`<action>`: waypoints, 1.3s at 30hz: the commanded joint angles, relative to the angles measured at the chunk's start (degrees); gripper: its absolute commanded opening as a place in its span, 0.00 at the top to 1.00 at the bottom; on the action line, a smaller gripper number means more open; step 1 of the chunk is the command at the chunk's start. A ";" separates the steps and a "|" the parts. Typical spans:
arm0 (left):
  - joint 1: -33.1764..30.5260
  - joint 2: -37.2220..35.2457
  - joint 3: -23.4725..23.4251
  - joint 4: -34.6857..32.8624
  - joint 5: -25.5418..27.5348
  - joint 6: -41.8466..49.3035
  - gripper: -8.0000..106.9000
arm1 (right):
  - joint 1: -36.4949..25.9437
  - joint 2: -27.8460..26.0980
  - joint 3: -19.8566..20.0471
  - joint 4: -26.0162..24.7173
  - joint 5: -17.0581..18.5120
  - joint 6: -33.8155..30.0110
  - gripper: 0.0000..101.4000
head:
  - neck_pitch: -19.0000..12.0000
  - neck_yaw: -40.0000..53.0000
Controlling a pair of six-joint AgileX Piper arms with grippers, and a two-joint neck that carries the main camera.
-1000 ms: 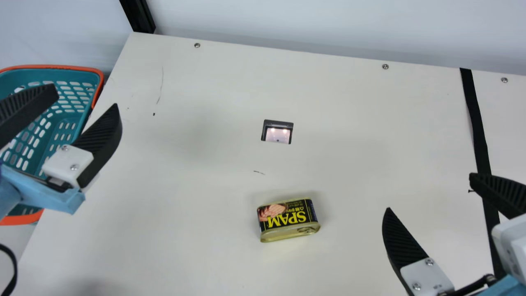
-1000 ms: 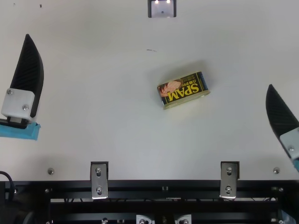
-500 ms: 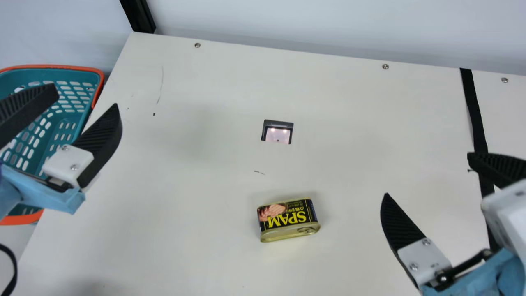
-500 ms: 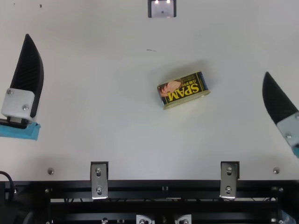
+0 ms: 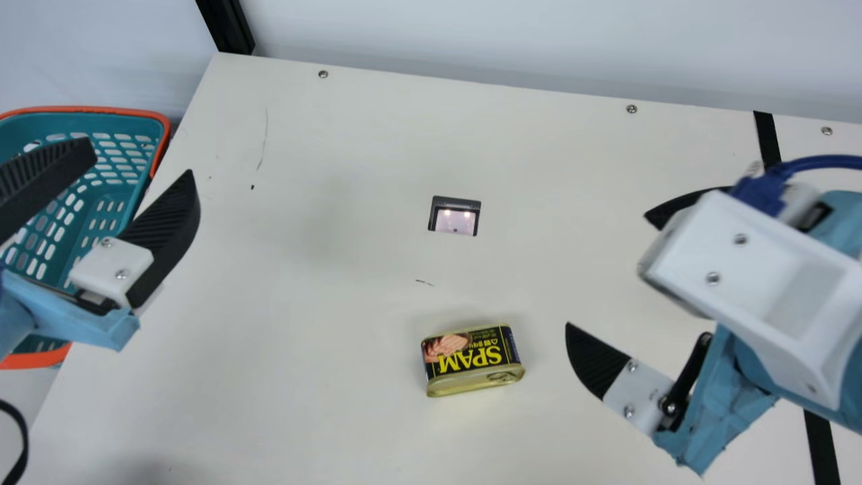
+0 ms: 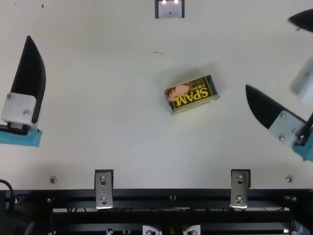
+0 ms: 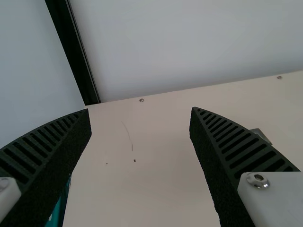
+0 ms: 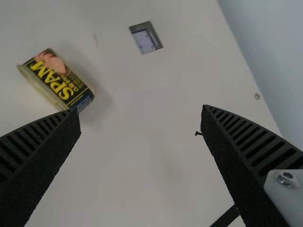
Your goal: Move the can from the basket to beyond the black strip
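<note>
- Looks like a robot lab
- Two robot arms [image 5: 754, 283] at a pale table [image 5: 303, 283] with screws [image 5: 632, 109] in it
- Black metal rail [image 6: 146, 196], bolted brackets [image 6: 103, 190]
- Plain wall [image 5: 539, 40]

in the left wrist view, looks between spread ribbed fingers [image 7: 232, 137] onto the table [image 7: 142, 189], past a sliver of teal basket [image 7: 57, 213], to a black post [image 7: 73, 52] behind.

Black strip's [image 5: 767, 138] middle behind the right arm [image 5: 781, 283], main view.

Blue wrapping [image 5: 717, 411], white housings [image 5: 754, 289], silver screws [image 5: 741, 239], navy cable [image 5: 825, 162], black ribbed fingers [image 5: 168, 222]
</note>
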 commanded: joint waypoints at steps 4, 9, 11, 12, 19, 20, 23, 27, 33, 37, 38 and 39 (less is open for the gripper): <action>0.00 0.00 0.00 0.00 0.00 0.00 0.15 | 1.28 3.57 -0.82 0.39 4.60 -13.31 0.00 | -0.04 -0.60; 0.00 0.00 0.00 0.00 0.00 0.00 0.15 | 3.85 6.20 -0.93 -0.14 5.38 -17.13 0.00 | -0.04 -0.60; 0.00 0.00 0.00 0.00 0.00 0.00 0.15 | 5.08 7.27 -1.05 -0.40 5.13 -17.79 0.00 | -0.04 -0.60; 0.00 0.00 0.00 0.00 0.00 0.00 0.15 | 5.72 7.82 -1.16 -0.52 4.98 -18.01 0.00 | -0.04 -0.60; 0.00 0.00 0.00 0.00 0.00 0.00 0.15 | 10.68 12.06 -2.50 -1.30 4.04 -17.86 0.00 | -0.04 -0.60; 0.00 0.00 0.00 0.00 0.00 0.00 0.15 | 11.41 12.70 -2.71 -1.45 3.94 -17.72 0.00 | -0.04 -0.60; 0.00 0.00 0.00 0.00 0.00 0.00 0.15 | 13.36 14.63 -3.41 -1.85 3.61 -17.32 0.00 | -0.04 -0.60; 0.00 0.00 0.00 0.00 0.00 0.00 0.15 | 15.45 17.24 -4.45 -2.20 3.25 -16.89 0.00 | -0.04 -0.60; 0.00 0.00 0.00 0.00 0.00 0.00 0.15 | 17.71 21.31 -6.02 -2.42 2.70 -16.78 0.00 | -0.04 -0.60; 0.00 0.00 0.00 0.00 0.00 0.00 0.15 | 18.84 24.12 -6.94 -2.30 2.08 -16.92 0.00 | -0.04 -0.60; 0.00 0.00 0.00 0.00 0.00 0.00 0.15 | 19.09 24.84 -7.14 -2.26 1.90 -16.97 0.00 | -0.04 -0.60; 0.00 0.00 0.00 0.00 0.00 0.00 0.15 | 19.32 25.53 -7.33 -2.21 1.74 -17.01 0.00 | -0.04 -0.60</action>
